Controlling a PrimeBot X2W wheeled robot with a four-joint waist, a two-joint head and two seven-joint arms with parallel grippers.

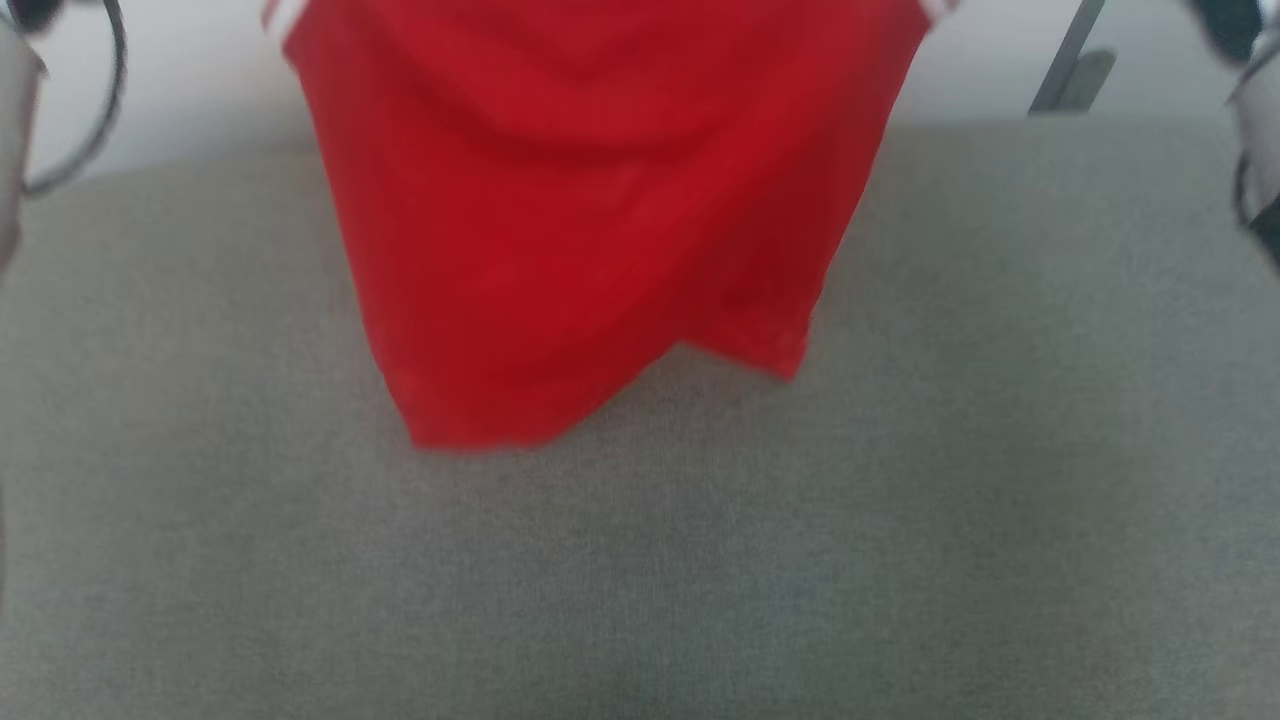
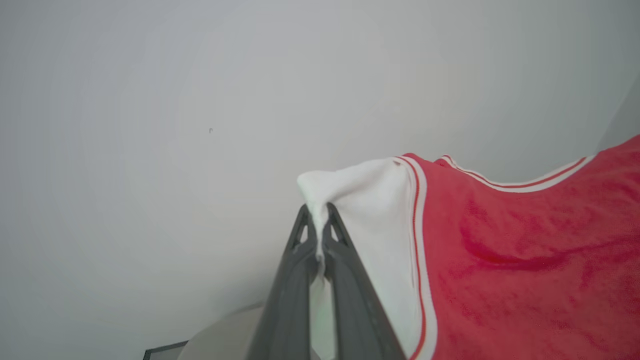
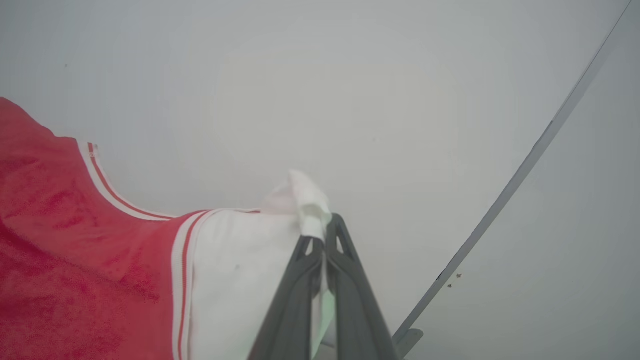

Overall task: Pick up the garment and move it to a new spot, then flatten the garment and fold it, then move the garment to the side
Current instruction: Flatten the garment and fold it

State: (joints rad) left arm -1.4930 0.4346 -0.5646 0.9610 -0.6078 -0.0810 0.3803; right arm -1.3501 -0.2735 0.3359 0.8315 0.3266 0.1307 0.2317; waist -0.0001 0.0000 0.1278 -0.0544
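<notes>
Hanging garment (image 1: 600,200) over grey surface (image 1: 640,580), wrist views add left pincer (image 2: 317,212), right pincer (image 3: 321,232) clamping white corners.

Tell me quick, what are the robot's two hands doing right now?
The left gripper: shut on the garment, pinching a white corner.
The right gripper: shut on the garment, pinching the other white corner.

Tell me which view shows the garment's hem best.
Head view: the garment hangs with its hem over the grey surface. The wrist views show its white top corners, pinched by the left claw and right claw.
</notes>
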